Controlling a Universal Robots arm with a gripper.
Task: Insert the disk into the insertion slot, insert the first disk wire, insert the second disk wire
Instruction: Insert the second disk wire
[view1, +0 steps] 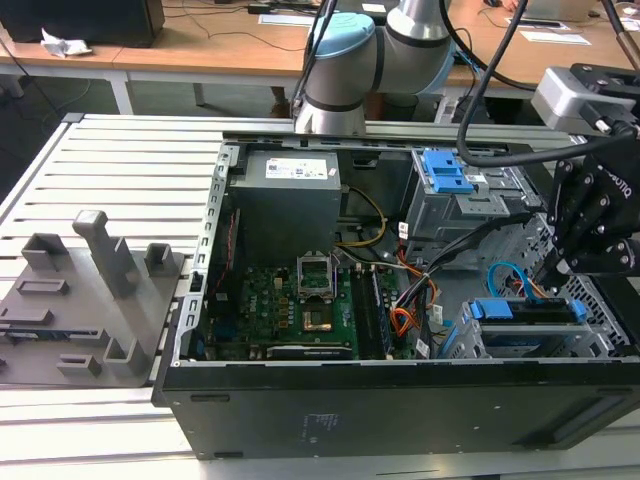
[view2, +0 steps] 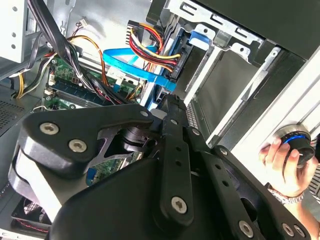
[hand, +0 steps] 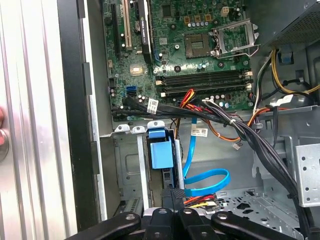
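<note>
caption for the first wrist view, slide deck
Gripper at the wire plug behind the blue-framed disk seated in the insertion slot.

The exterior view looked down from outside at the whole open computer case (view1: 400, 390). Both wrist views sat close inside it, sharing the light-blue cable (view2: 131, 67) (hand: 207, 180).

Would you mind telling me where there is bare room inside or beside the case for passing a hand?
The ribbed table is bare between the grey fixture and the case wall. The motherboard is open. It is crowded by the insertion slot, where wire bundles, the light-blue cable and the hand meet.
</note>
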